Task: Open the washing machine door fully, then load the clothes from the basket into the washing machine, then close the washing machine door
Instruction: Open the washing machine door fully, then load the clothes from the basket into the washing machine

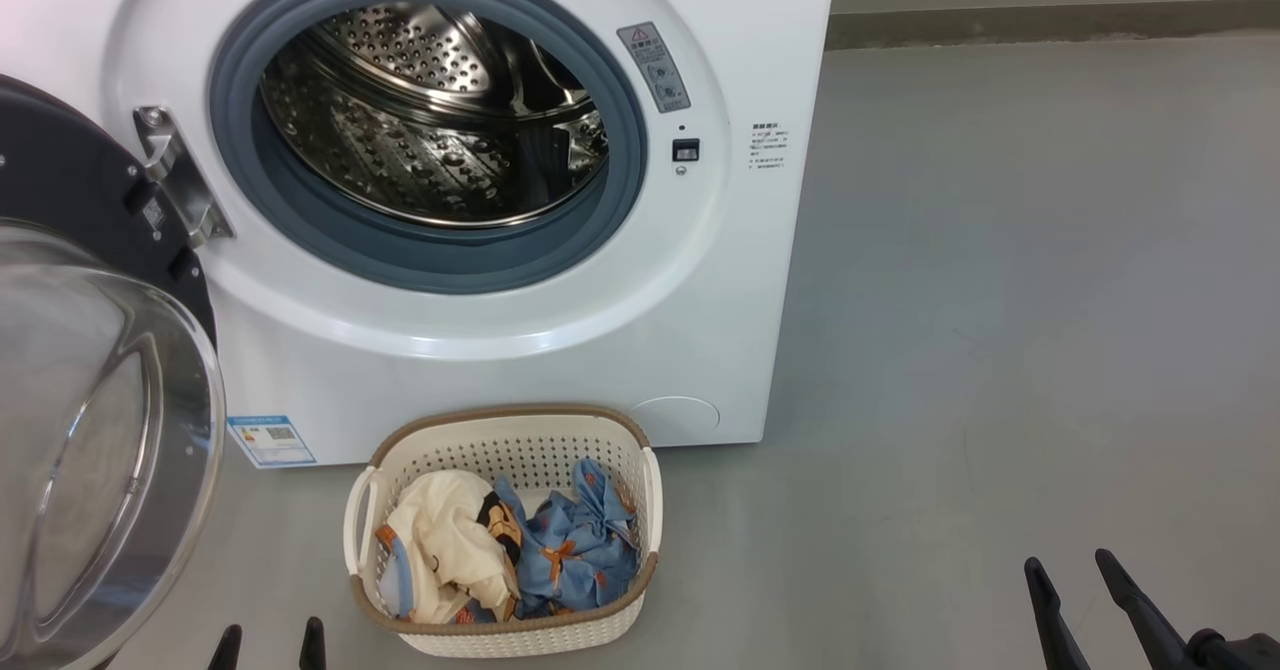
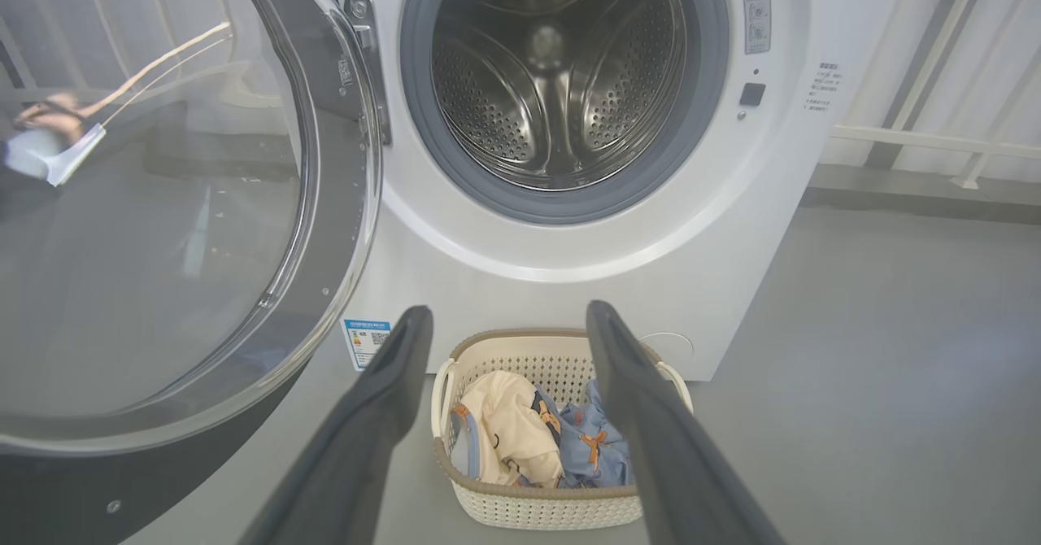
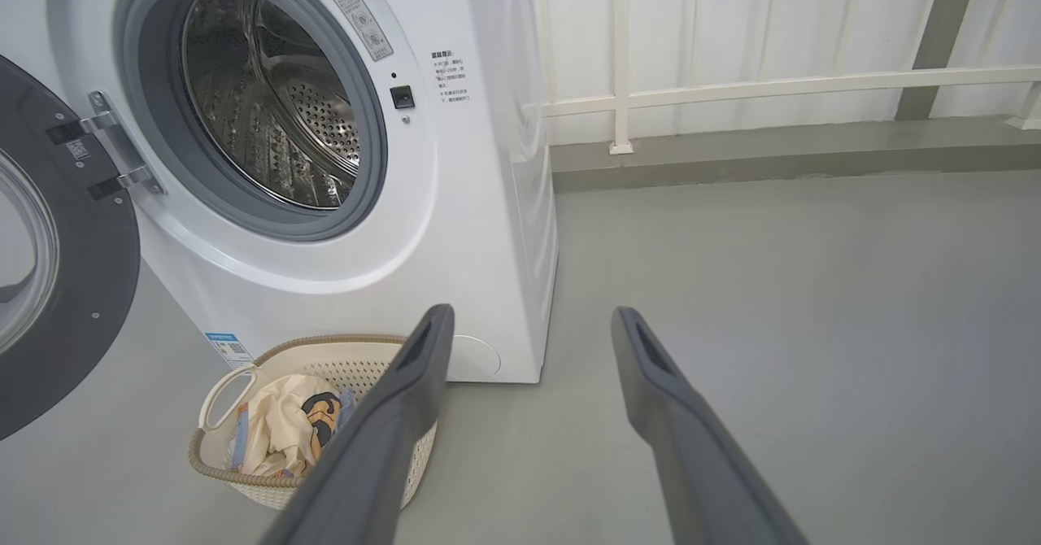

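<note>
The washing machine door [image 1: 95, 180] stands wide open, the clothes [image 1: 500, 550] heaped in the basket [image 1: 500, 418] nearby, while the left gripper [image 1: 270, 642] and right gripper [image 1: 1070, 568] hover spread apart.

Edge cut off the washing machine door [image 1: 100, 430]; my right gripper [image 3: 529, 321] hid part of the basket [image 3: 325, 339]; couldn't read the blue label [image 1: 272, 440].

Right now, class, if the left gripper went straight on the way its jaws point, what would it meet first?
Probably the white front of the washing machine, just above the basket; depth is unclear, so it might enter the open drum.
</note>
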You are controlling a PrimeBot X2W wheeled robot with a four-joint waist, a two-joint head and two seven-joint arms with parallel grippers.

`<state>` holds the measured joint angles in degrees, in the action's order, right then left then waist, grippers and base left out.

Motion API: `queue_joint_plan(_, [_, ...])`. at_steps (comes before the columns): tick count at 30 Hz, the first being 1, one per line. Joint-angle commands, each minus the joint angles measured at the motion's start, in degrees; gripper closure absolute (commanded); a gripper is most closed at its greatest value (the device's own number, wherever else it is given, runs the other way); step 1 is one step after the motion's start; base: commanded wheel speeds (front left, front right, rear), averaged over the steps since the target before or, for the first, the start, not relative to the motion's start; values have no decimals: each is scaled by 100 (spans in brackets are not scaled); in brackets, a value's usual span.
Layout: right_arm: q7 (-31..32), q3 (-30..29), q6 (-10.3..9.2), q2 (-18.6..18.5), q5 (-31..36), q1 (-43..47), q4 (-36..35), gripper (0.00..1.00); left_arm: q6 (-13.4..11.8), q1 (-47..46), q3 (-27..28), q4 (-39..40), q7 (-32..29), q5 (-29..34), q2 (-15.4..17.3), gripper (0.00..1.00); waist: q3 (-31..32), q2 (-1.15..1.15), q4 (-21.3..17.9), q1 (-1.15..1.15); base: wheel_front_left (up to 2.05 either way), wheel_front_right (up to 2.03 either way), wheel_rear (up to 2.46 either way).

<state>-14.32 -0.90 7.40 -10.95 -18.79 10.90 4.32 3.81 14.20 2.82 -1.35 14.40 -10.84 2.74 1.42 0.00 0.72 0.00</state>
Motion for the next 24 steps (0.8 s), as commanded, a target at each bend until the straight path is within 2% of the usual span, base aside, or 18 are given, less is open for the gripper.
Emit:
queue_joint_plan(1, [-68, 108, 9, -114, -27, -67, -121, 0, -9, -123, 194, 97, 60, -8, 14, 0, 11, 0, 6, 0, 0, 0, 0])
queue_joint_plan(24, [-68, 172, 9, -103, -44, -87, -119, 0, 58, -134, 219, -136, 60, -82, 14, 0, -23, 0, -36, 0, 0, 0, 0])
